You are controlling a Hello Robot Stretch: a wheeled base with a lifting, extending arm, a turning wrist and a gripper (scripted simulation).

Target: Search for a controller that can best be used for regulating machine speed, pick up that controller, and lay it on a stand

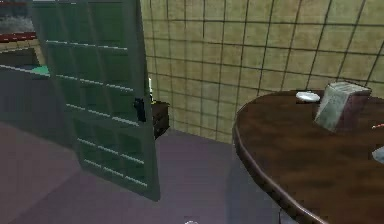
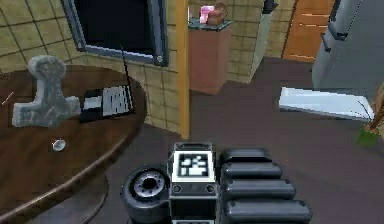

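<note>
The gripper point(image 2: 149, 190) shows as a dark round body at the arm side view's bottom edge, left of a white marker square point(image 2: 195, 166). Its fingers cannot be made out, with the rim of the round wooden table point(image 2: 95, 150) right behind it, so I cannot tell how the jaws stand or whether they hold anything. On the table lie a small pale round thing point(image 2: 58, 145), a grey statue point(image 2: 44, 90) and a dark laptop-like thing point(image 2: 106, 101). I cannot tell which of these, if any, is the controller. Beyond the table a dark framed panel point(image 2: 115, 30) hangs on the tiled wall. Farther off, a narrow brown stand point(image 2: 210, 60) carries something pink point(image 2: 210, 14). In the forward view the same table bears a pale boxy thing point(image 1: 340, 105) and a small white dish point(image 1: 308, 97), with a green door point(image 1: 95, 95) standing ajar at the left.
</note>
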